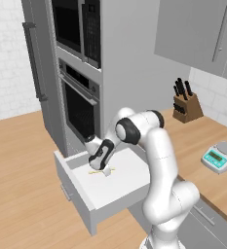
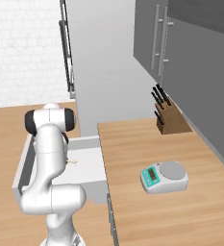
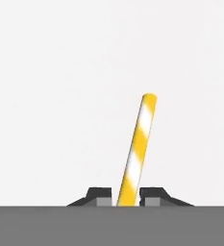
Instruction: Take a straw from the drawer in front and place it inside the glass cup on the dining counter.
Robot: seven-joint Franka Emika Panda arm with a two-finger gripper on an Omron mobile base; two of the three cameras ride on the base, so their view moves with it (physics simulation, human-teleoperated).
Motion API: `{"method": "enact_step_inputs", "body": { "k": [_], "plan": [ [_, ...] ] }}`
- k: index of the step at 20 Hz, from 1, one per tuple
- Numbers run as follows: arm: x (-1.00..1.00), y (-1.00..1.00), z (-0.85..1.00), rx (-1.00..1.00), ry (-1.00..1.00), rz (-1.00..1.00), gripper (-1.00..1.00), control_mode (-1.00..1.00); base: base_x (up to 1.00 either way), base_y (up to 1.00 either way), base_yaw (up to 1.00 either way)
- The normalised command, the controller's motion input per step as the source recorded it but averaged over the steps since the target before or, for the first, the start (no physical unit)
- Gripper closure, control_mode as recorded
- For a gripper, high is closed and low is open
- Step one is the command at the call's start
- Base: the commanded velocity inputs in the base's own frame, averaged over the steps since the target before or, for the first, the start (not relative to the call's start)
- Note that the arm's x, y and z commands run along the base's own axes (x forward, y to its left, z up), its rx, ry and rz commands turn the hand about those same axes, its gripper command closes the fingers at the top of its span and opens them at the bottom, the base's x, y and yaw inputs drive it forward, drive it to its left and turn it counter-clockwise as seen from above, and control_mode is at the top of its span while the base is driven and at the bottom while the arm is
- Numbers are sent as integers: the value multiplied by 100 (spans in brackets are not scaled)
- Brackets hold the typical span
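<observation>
Hand view puts the straw just right of the frame's centre, a yellow-and-white striped stick that runs from between the two dark fingertips at the bottom edge up to a rounded end a little above mid-frame. Its long axis leans slightly to the right of vertical in that view, against the plain white floor of the drawer. The fingertips stand close on either side of its lower part, so the gripper looks closed on the straw, or very nearly so.

Left base view shows the drawer pulled open at the lower middle of the frame, with the gripper pointing down into it and the straw lying nearly flat on the white interior, its pale line running left to right under the fingers. Right base view shows a short piece of the straw just right of the arm, at centre left of the frame.

By its look the straw is very light, thin and smooth, likely to slip or swivel between the pads and easy to crush. A hold near its middle should keep it from tipping when lifted, with only gentle pressure.
</observation>
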Motion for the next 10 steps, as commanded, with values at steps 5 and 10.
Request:
{"method": "enact_step_inputs", "body": {
  "k": [5, 10],
  "plan": [
    [-32, 0, 3, 0, -11, 0, 100, -100, 0, 0, 0],
    [-19, 0, 58, 0, 0, 0, 100, -100, 0, 0, 0]
  ]
}}
